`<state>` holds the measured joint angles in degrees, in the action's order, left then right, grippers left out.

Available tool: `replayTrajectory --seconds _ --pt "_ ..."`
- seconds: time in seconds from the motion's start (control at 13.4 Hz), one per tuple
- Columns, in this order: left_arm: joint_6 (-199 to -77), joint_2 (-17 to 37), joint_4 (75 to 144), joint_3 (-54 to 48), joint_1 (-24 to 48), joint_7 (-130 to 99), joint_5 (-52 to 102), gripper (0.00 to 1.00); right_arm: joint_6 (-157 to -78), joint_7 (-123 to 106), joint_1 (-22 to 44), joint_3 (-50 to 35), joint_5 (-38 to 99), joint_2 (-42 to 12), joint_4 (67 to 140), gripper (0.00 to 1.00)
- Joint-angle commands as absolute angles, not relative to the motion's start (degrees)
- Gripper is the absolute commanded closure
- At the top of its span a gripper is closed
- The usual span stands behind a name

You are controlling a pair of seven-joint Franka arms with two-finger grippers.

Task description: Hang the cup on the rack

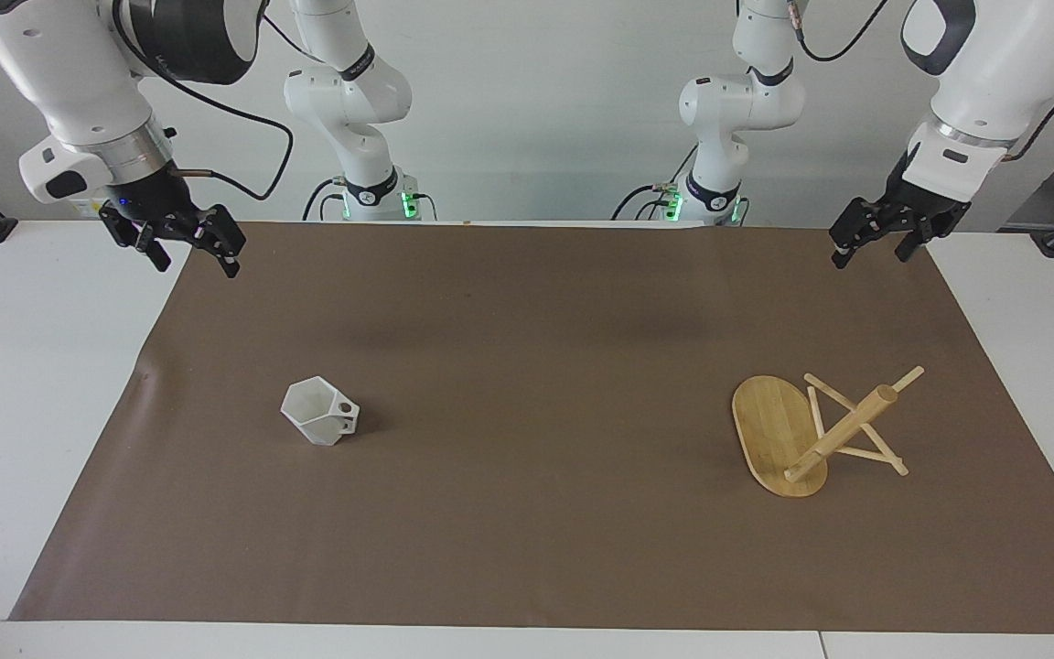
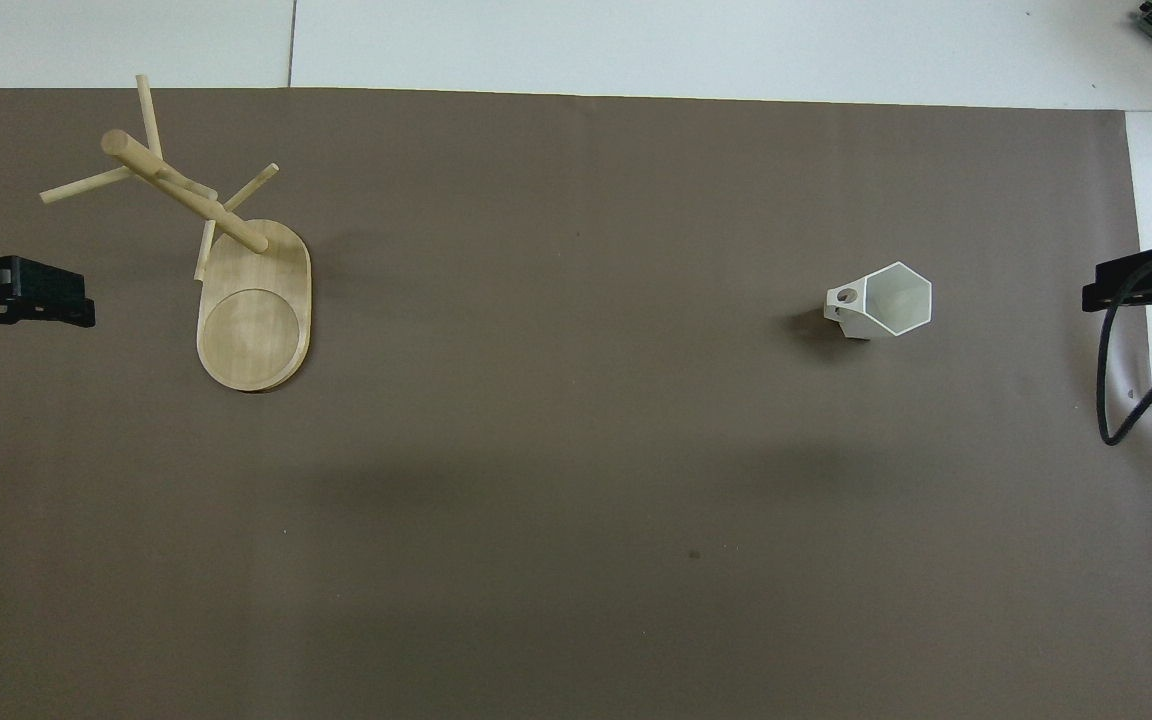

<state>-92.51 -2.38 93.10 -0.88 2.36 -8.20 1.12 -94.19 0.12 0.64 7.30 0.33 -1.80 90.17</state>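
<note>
Cup (image 1: 319,421) sits upright on the mat, well apart from the rack (image 1: 820,430); left gripper (image 1: 873,245) and right gripper (image 1: 190,252) both released, holding nothing.

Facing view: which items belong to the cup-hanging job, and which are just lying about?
Job:
- cup, upright on the mat
- rack, at the left arm's end
- right pincer, open, waiting
- left pincer, open, waiting

Lying about:
- brown mat
- white table
</note>
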Motion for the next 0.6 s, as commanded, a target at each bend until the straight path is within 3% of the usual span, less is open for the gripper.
replayTrajectory --seconds 0.0,0.52 --pt "-92.29 -3.87 94.66 -1.14 1.67 -7.47 1.93 0.0 -96.32 -1.49 0.44 7.03 -0.53 -0.17 92.55 0.0" --pt "-92.29 -3.87 94.66 -1.14 1.67 -7.47 1.93 0.0 -96.68 -1.41 0.35 7.12 -0.53 -0.44 92.99 0.0"
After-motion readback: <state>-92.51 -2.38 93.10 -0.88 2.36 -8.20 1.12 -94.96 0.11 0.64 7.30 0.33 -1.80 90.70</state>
